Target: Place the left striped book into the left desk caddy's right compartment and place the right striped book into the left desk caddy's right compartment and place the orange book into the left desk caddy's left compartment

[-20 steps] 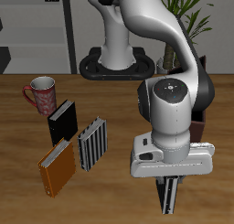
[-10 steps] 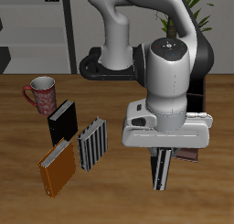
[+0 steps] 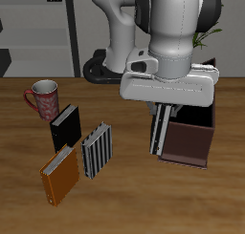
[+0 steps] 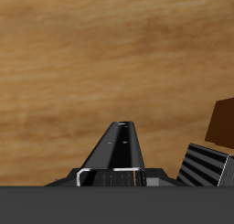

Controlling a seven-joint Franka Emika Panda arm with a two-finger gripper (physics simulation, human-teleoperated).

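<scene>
An office or study setting is indicated: a wooden desk (image 3: pixel 124 204), a potted plant (image 3: pixel 209 23) upper right, grey shelving (image 3: pixel 38 32) upper left.

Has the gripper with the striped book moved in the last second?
Yes. The gripper, holding a striped book, went up and back from the table's front edge toward the caddy.

My exterior camera looks down from the front over the table (image 3: pixel 124 195); my wrist camera faces that tabletop closely, sharing its wood.
</scene>
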